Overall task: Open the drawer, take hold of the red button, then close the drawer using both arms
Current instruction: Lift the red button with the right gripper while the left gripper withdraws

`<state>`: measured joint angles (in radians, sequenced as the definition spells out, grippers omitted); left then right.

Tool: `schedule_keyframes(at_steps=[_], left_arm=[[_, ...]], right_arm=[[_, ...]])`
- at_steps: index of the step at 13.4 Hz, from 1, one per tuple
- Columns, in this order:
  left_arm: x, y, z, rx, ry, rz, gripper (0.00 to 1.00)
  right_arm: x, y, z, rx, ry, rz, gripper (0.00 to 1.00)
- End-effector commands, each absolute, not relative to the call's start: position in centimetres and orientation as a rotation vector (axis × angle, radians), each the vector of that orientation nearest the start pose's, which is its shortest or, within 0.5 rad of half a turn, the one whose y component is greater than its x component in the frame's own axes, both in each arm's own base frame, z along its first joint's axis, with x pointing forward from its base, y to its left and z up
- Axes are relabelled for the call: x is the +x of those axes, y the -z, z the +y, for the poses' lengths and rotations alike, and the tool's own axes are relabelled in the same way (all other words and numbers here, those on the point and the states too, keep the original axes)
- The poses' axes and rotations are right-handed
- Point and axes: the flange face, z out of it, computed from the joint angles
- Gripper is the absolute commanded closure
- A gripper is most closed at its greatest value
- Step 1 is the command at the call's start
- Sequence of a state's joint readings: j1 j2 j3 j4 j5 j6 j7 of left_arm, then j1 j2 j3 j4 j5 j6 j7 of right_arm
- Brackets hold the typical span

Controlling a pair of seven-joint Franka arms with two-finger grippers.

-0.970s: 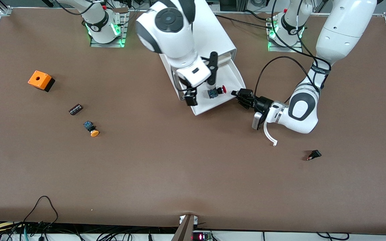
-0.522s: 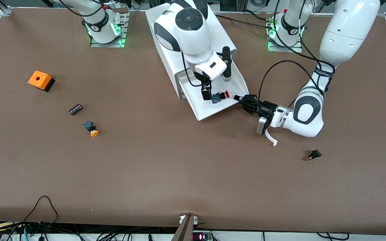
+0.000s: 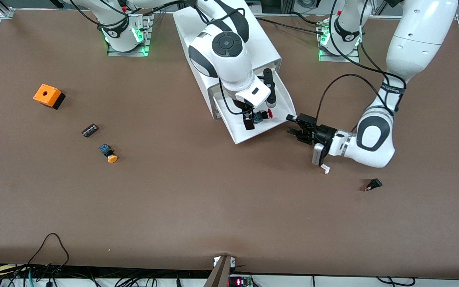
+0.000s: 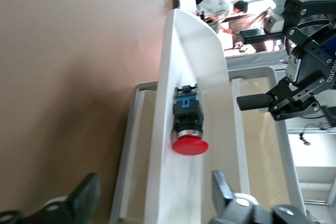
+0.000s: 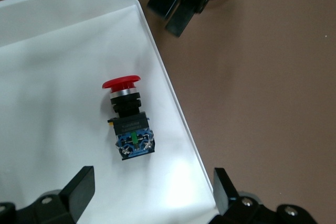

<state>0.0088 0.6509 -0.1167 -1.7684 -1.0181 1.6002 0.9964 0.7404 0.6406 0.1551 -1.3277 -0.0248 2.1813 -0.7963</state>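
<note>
The red-capped button (image 3: pixel 263 115) lies on its side on the floor of the open white drawer (image 3: pixel 281 93). It also shows in the right wrist view (image 5: pixel 126 116) and the left wrist view (image 4: pixel 188 124). My right gripper (image 3: pixel 257 116) is low over the drawer, open, with its fingers still above the button and not touching it; in its own view (image 5: pixel 149 192) the button lies just ahead of the fingers. My left gripper (image 3: pixel 294 124) is open and empty just outside the drawer's front corner (image 4: pixel 155 195).
The white cabinet (image 3: pixel 229 40) stands between the arm bases. An orange box (image 3: pixel 47 95), a small dark part (image 3: pixel 90 130) and a yellow-capped button (image 3: pixel 109 154) lie toward the right arm's end. A small black part (image 3: pixel 373 184) lies near the left arm.
My right gripper has swung from beside the button to over it and come lower. My left gripper has drawn back from the drawer's corner. The drawer stands slightly farther out.
</note>
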Motion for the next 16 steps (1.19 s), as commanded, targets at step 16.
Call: schedule_keyframes(at_steps=[16], left_arm=[[61.8, -39.4, -12.9, 2.438, 0.494, -0.465, 0.0]], right_arm=[[46.3, -34.4, 60.1, 1.887, -0.283, 2.493, 0.0]])
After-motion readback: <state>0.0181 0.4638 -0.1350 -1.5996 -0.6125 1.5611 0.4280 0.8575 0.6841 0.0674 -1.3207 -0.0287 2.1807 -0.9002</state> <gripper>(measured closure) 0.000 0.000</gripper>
